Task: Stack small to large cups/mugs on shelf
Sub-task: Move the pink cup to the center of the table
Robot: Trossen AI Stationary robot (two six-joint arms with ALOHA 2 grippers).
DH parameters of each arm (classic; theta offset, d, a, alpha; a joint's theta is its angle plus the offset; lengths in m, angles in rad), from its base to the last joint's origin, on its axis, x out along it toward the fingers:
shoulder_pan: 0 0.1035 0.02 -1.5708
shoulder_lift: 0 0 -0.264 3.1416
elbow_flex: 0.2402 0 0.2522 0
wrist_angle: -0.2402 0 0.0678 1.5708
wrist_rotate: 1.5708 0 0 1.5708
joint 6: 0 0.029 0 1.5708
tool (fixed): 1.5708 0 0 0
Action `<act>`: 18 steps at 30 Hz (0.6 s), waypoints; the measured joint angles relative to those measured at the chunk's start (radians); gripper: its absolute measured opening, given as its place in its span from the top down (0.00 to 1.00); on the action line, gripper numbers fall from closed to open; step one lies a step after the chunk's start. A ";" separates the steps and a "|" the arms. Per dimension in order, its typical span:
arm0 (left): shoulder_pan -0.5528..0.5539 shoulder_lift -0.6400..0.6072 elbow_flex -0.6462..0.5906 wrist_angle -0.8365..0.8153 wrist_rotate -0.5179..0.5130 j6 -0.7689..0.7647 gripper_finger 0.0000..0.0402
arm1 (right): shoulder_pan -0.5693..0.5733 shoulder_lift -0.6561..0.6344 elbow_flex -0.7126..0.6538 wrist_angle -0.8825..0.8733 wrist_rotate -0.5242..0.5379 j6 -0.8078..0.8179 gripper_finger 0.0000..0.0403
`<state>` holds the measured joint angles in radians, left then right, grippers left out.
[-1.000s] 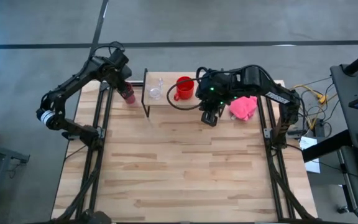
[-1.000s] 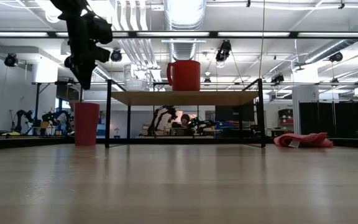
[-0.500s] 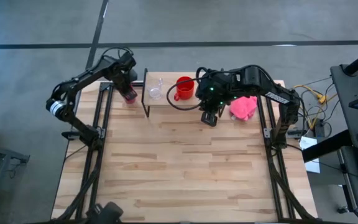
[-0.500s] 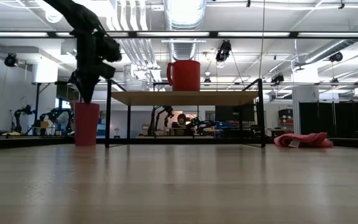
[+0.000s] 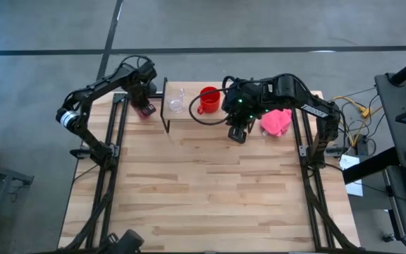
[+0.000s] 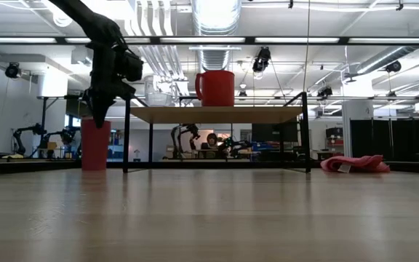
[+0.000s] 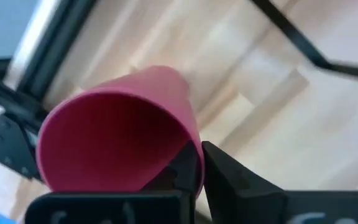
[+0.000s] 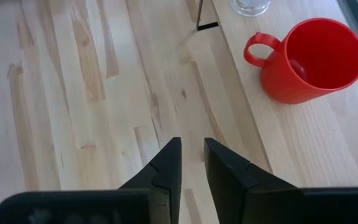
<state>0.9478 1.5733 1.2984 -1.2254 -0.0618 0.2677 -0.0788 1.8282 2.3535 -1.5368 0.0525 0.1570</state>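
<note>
The magenta-pink tumbler (image 5: 146,110) stands on its base on the table at the far left, just left of the shelf (image 5: 189,116); it also shows in the low view (image 6: 95,145). My left gripper (image 6: 97,116) comes down on its rim (image 7: 197,158) and is shut on it. The clear glass (image 5: 176,102) and the red mug (image 5: 208,99) stand on the shelf's plank (image 6: 217,114). My right gripper (image 5: 237,134) hangs slightly open and empty over the table by the shelf's near right corner (image 8: 192,155). My left gripper has the tumbler's rim wall (image 7: 190,134) between its fingers, one finger inside the cup (image 7: 185,171) and one outside (image 7: 229,180). The fingers point down from above. The tumbler stands upright with its base on the table.
A soft pink cloth (image 5: 276,121) lies on the table right of the shelf. The shelf's thin black legs (image 6: 126,135) stand close beside the tumbler. The near two thirds of the wooden tabletop (image 5: 210,197) holds nothing.
My left gripper has come down onto the tumbler's rim. The tumbler has slid a little toward the table's left edge and stays upright.
</note>
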 joint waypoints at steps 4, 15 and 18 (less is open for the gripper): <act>-0.032 -0.024 0.000 -0.108 0.002 -0.051 1.00 | 0.000 0.000 0.000 0.000 0.000 -0.001 0.84; -0.366 -0.258 0.000 -0.312 0.065 -0.304 1.00 | 0.000 0.000 0.000 -0.001 0.000 -0.027 0.84; -0.515 -0.331 0.000 -0.281 0.108 -0.440 1.00 | 0.000 0.000 0.000 -0.001 0.000 -0.034 0.84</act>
<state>0.4325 1.2424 1.2980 -1.5061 0.0458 -0.1720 -0.0788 1.8282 2.3535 -1.5375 0.0529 0.1229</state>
